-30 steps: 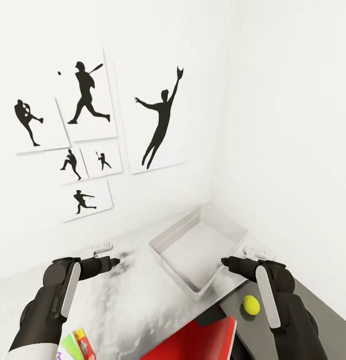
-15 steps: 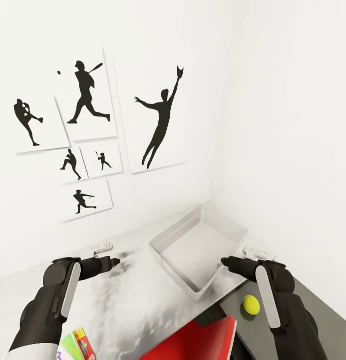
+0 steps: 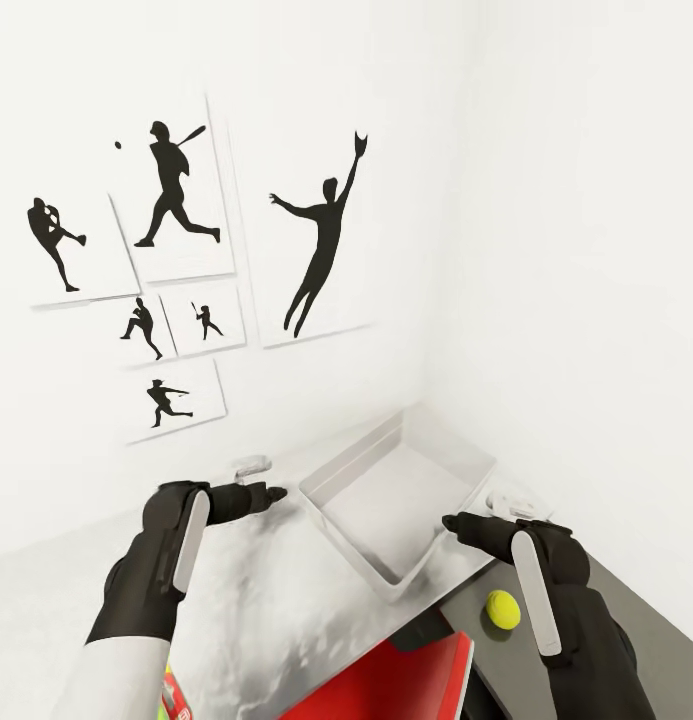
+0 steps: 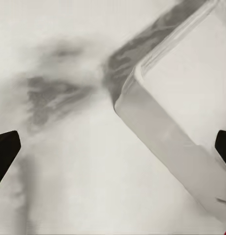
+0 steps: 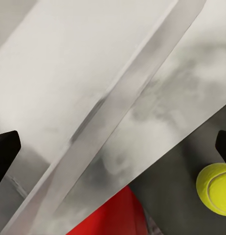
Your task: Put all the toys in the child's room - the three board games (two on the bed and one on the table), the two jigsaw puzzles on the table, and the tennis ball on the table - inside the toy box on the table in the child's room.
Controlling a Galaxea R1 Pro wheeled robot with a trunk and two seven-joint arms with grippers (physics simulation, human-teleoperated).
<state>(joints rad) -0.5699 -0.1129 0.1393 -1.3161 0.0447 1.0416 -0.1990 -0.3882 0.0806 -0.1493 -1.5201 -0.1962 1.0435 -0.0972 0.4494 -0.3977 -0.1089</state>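
Observation:
The light grey toy box [image 3: 348, 532] stands open and empty at the back right corner of the table [image 3: 266, 600]. My left gripper [image 3: 276, 493] hovers open just off the box's near left corner [image 4: 162, 132], fingertips [image 4: 5, 152] wide apart. Open too, my right gripper [image 3: 448, 522] hangs over the box's right rim [image 5: 118, 103]. The yellow tennis ball [image 3: 503, 609] lies on a dark grey top beside the table, below my right wrist, and appears as the ball [image 5: 214, 188] in the right wrist view. A strip of colourful box [image 3: 176, 698] peeks from under my left forearm.
White walls meet in a corner right behind the toy box, the left one hung with black silhouette pictures [image 3: 326, 235]. A red flat-topped thing [image 3: 396, 685] sits at the table's near edge, close to the ball. Bare speckled tabletop [image 4: 69, 171] spreads left of the box.
My left arm has moved forward and to the right, bringing its gripper up to the toy box's near left corner. The right arm, the ball and the view have stayed put.

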